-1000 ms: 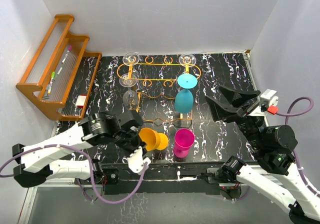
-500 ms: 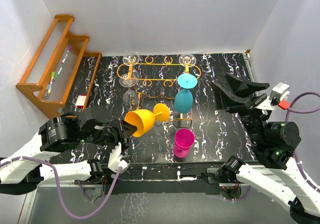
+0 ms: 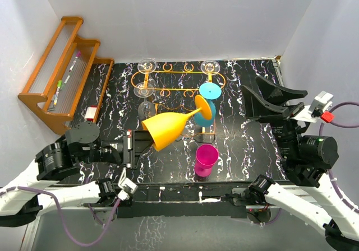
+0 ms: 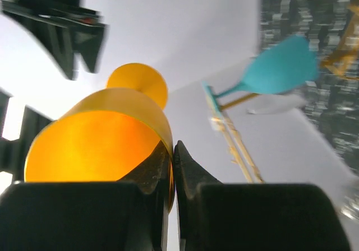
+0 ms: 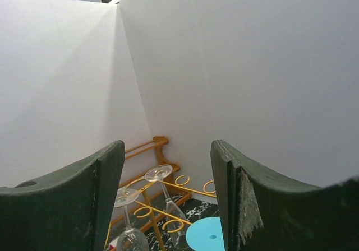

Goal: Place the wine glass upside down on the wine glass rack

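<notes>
The yellow wine glass (image 3: 165, 130) hangs tilted on its side above the table, its foot (image 3: 203, 110) pointing at the wine glass rack (image 3: 174, 71), an orange wire stand at the back. My left gripper (image 3: 149, 142) is shut on the bowl's rim, one finger inside and one outside, as the left wrist view shows on the yellow wine glass (image 4: 95, 144). My right gripper (image 3: 252, 92) is raised at the right, open with nothing in it, and faces the wine glass rack (image 5: 168, 214).
A teal glass (image 3: 208, 92) hangs upside down on the rack, beside three clear glasses (image 3: 147, 65). A magenta glass (image 3: 206, 159) stands upright near the front edge. A wooden stepped shelf (image 3: 61, 71) leans at the left. White walls enclose the table.
My left gripper has lifted the yellow glass off the table and turned it so that its foot points toward the rack. My right gripper has drifted up and to the right.
</notes>
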Robot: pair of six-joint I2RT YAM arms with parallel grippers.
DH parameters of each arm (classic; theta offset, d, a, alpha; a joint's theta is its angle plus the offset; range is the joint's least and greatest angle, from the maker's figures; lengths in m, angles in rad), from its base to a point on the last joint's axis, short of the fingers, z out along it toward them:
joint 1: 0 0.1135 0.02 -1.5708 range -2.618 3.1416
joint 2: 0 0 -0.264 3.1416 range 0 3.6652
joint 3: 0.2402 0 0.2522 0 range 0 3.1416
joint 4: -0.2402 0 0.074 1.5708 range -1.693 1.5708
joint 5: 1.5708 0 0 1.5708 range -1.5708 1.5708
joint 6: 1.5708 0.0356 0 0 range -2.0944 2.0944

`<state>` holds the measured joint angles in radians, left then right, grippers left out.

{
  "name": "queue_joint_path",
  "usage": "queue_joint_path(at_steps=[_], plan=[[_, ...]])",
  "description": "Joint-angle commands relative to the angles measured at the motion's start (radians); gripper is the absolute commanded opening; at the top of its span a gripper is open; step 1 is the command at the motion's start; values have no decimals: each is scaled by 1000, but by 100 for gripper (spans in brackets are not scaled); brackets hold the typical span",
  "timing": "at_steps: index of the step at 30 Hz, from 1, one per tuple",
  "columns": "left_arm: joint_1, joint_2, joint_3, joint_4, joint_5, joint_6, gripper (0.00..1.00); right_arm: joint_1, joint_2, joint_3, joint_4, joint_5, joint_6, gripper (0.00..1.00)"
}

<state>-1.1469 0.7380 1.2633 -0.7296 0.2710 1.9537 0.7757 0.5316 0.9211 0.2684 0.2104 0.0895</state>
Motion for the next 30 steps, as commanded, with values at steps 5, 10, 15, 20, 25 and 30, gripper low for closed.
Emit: queue_joint_path(at_steps=[5,10,15,20,25,30], plan=[[4,42,-260,980,103,260,0,-2,36,31,96,-72,85,66],[27,61,-408,1295,143,275,0,-1,21,25,134,-115,136,68],[111,13,-550,1426,196,225,0,-2,8,-3,165,-160,188,71],[208,-71,-674,1513,253,165,0,0,5,-40,171,-210,209,72],[315,-138,-744,1550,272,96,0,-2,93,-47,188,-409,290,74],[348,-147,-754,1562,297,82,0,0,272,-53,416,-617,396,77]])
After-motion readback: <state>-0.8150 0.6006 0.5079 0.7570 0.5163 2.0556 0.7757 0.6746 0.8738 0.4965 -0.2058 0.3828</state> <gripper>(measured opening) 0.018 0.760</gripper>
